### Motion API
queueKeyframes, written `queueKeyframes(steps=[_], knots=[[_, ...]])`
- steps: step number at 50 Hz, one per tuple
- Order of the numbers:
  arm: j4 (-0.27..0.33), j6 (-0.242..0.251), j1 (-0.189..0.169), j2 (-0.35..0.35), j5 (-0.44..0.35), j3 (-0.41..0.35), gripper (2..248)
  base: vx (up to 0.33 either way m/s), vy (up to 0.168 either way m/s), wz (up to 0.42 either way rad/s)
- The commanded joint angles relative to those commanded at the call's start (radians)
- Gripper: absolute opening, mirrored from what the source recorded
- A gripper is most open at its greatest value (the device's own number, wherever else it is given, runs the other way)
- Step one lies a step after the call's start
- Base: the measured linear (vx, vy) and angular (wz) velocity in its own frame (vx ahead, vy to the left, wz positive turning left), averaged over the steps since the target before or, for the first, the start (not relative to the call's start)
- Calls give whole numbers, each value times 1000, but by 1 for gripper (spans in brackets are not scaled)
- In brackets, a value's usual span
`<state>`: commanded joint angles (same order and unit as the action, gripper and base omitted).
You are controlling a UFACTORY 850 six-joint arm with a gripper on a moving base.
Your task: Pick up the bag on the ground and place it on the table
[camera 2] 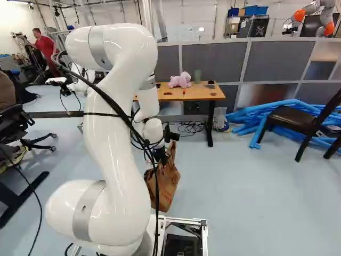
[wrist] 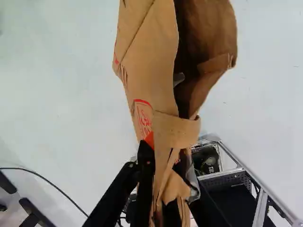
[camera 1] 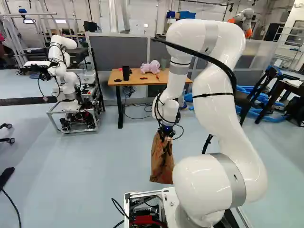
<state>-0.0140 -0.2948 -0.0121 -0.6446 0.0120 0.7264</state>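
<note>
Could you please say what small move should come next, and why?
Probably lift the bag a little higher before heading for the table: the closed fingers hold it, but it hangs short of the table and seemingly below its top.

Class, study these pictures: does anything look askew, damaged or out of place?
The bag looks askew: it is crumpled where the pincer grips it, and its mouth gapes. Blue tubes lie heaped on the floor, and loose cables sprawl below the table, both untidy. No spill shows.
</note>
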Motion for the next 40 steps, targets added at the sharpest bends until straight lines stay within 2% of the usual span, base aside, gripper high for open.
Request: queueKeyframes(steps=[22,40], knots=[[11,0,-23,89,58,-24,21,0,0,0],[72,0,-42,161,113,-41,21,0,0,0]])
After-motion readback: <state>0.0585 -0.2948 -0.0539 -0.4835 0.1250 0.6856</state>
